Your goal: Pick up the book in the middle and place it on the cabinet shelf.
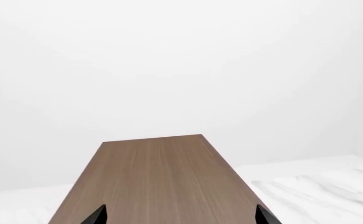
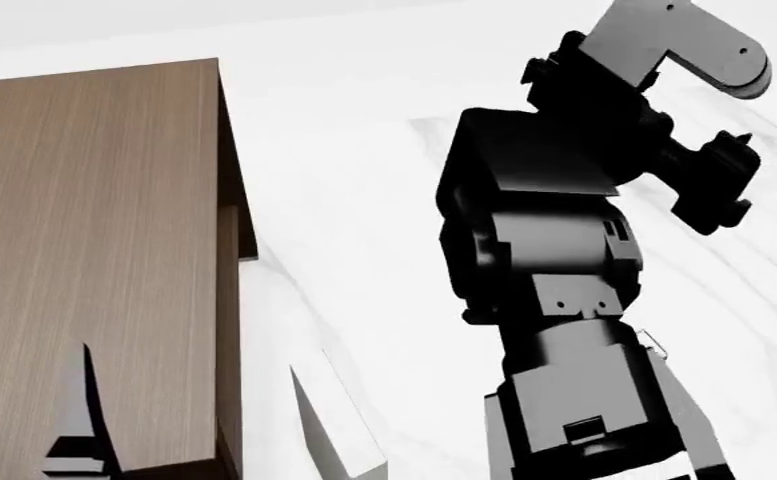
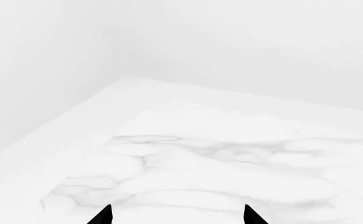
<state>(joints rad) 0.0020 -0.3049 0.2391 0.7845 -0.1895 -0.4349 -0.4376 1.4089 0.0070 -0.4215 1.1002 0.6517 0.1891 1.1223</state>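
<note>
The cabinet shelf (image 2: 81,230) stands at the left of the head view, with a flat lighter-brown top and a dark side. It also shows in the left wrist view (image 1: 159,177). My left gripper (image 1: 180,215) is open and empty, its two fingertips (image 1: 97,215) spread wide just above the near end of the cabinet top. In the head view its fingers (image 2: 81,415) rise at the bottom left. My right gripper (image 3: 176,217) is open and empty over white marble floor. The charcoal-grey book is out of view in every frame.
My black right arm (image 2: 548,250) fills the right of the head view, raised well to the right of the cabinet. White marble floor (image 3: 218,158) lies around the cabinet, with plain white walls (image 1: 168,65) behind.
</note>
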